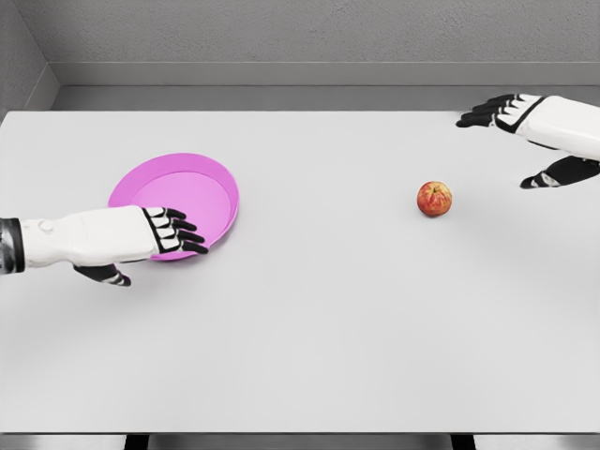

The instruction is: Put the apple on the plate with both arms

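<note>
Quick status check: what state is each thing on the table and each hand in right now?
apple: upright on the table, right of middle, free of both hands.
plate: pink, holds nothing, left side of the table.
left hand: open, at the plate's near rim, over its edge.
right hand: open, fingers spread, beyond and to the right of the apple, holding nothing.
table: white, flat.

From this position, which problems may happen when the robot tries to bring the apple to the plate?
1. The apple is round and lies free on the table, so a sideways touch from the open right hand would probably roll it away.
2. The left hand rests over the near rim of the pink plate; pressing there might tip or push it.
3. Apple and plate are far apart, so the apple may drop during the carry.
</note>
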